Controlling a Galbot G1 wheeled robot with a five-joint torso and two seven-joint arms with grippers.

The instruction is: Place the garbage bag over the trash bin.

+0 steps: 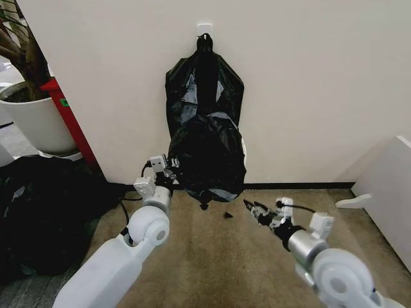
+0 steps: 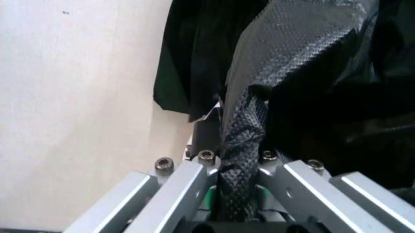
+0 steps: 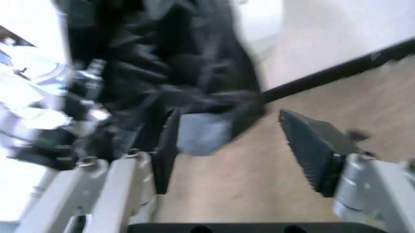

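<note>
Well, the garbage bag [image 1: 205, 128] is hanging flat against the cream wall from a small white hook [image 1: 204, 28], its knotted top looped over it and its glossy, wrinkled body draping down almost to the black skirting. A pale curved edge peeks out just behind the bag's right side, low down; I can't tell what it belongs to.

The left claw [image 1: 171, 168] is up against the bag's lower left edge. From the left wrist camera you can see its jaws pinched together on a twisted fold of the garbage bag [image 2: 241, 145], the dimpled plastic squeezed between the metal fingers [image 2: 188, 182] and running up out of the grip.

The right claw [image 1: 252, 210] sits about level with the left one, high above the brown carpet [image 1: 212, 256], near the bag's bottom right corner but apart from it. Its jaws stand wide, with nothing between them; the right wrist camera shows one ribbed black pad [image 3: 311, 145] well clear of the other, and the bag's lower folds [image 3: 188, 92] lie beyond, with the left arm's claw against them farther off.

Off to the left stands a large white plant pot [image 1: 35, 119] beside a red panel [image 1: 70, 122], and a big dark heap of bags [image 1: 45, 212] lies on the floor in front of them. White furniture [image 1: 392, 186] edges in at the right.
</note>
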